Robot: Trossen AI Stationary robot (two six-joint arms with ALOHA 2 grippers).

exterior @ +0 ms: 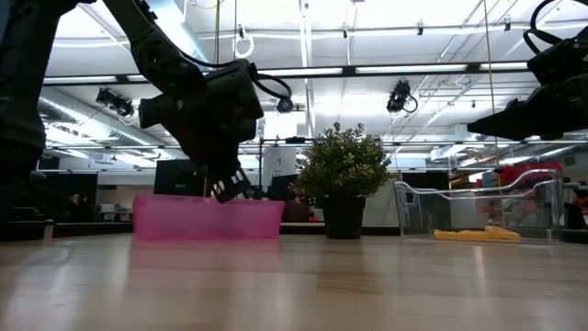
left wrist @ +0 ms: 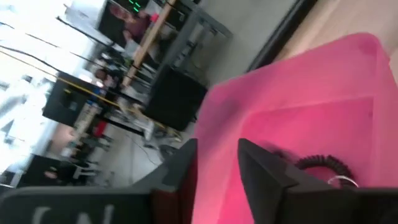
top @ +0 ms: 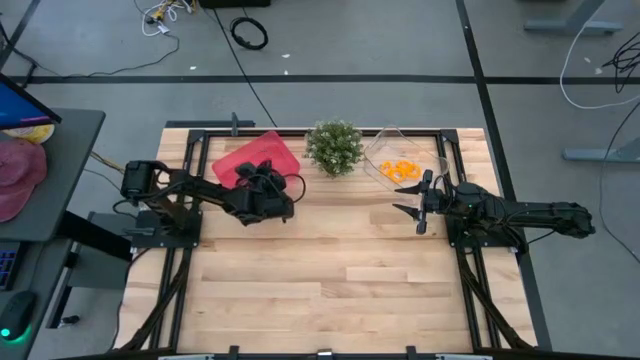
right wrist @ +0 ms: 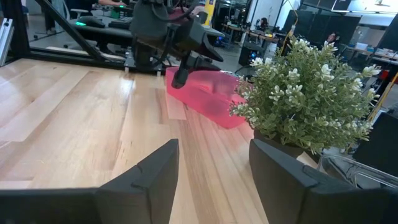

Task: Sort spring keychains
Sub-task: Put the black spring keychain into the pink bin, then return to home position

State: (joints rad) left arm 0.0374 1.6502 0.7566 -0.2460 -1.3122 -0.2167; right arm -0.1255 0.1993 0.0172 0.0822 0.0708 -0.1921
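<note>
Left of the potted plant [top: 334, 146], the left gripper [top: 259, 176] hangs over the pink tray [top: 282, 152], fingers parted and empty; a black spring keychain [left wrist: 321, 163] lies in the tray just beyond them. Right of the plant, orange keychains [top: 401, 169] lie in the clear bin [top: 386, 141], the spread-fingered right gripper [top: 418, 203] waiting nearby.

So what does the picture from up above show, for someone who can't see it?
Two dark robot arms reach over a wooden table. The left pincer hangs over a pink tray, the right pincer is open near a clear bin of orange spring keychains, and a potted plant stands between.
</note>
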